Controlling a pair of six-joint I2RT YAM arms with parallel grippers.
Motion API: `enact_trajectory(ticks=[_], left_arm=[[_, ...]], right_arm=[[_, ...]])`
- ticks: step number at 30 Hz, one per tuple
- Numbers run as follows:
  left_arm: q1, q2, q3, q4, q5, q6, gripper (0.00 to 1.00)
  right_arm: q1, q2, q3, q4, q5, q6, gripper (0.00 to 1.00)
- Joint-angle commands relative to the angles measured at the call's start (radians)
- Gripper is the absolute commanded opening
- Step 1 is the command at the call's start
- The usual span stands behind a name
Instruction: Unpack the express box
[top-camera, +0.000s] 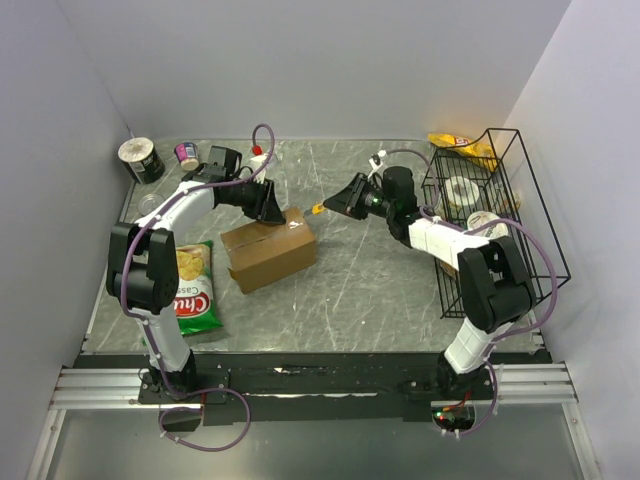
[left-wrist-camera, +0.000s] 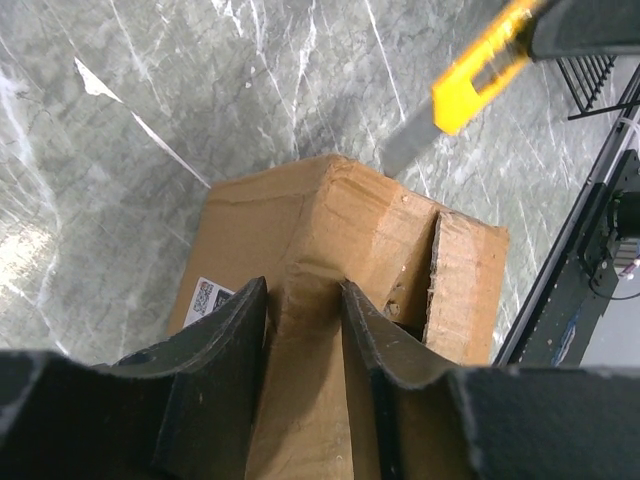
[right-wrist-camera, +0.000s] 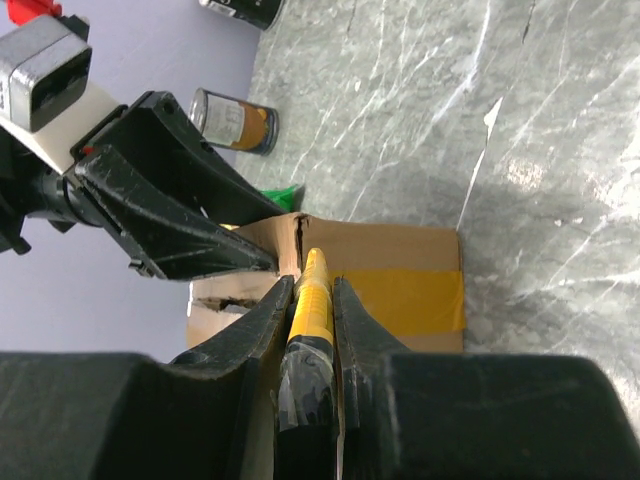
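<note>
Pinching the box (left-wrist-camera: 330, 210), likely light and crushable, by its top edge with my left pincer (left-wrist-camera: 302, 292), right pincer (right-wrist-camera: 311, 285) clamping the knife (left-wrist-camera: 480, 65).

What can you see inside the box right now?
Only a dark slit in the box where end flaps gape. The contents are hidden: cardboard covers them, and the left gripper straddles a fold on top. The knife hovers off the box.
</note>
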Motion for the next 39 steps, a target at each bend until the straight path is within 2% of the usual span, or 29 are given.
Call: enact_trajectory(ticks=[1, 9, 11, 13, 17, 26, 39], left_arm=[[0.004, 0.025, -0.008, 0.029, -0.08, 0.0, 0.29], [0.002, 0.031, -0.002, 0.034, -0.074, 0.006, 0.2], [0.001, 0.031, -0.002, 0.019, -0.06, 0.022, 0.18], [-0.002, 0.029, -0.005, 0.014, -0.053, 0.034, 0.17], [-0.012, 0.021, -0.013, 0.009, -0.053, 0.042, 0.16], [-0.024, 0.015, -0.014, 0.002, -0.059, 0.046, 0.14], [-0.022, 0.035, 0.0, 0.011, -0.07, 0.036, 0.11]], right_arm=[[0.01, -0.082, -0.032, -0.01, -0.038, -0.013, 0.0], [-0.03, -0.189, -0.084, -0.128, -0.038, -0.033, 0.0], [-0.073, -0.196, -0.095, -0.093, -0.035, 0.004, 0.0], [-0.096, -0.167, -0.102, -0.024, -0.04, 0.088, 0.0], [-0.099, -0.075, -0.024, 0.077, -0.022, 0.151, 0.0], [-0.052, 0.07, 0.102, 0.063, -0.006, 0.192, 0.0], [-0.033, 0.097, 0.063, 0.082, -0.083, 0.234, 0.0]])
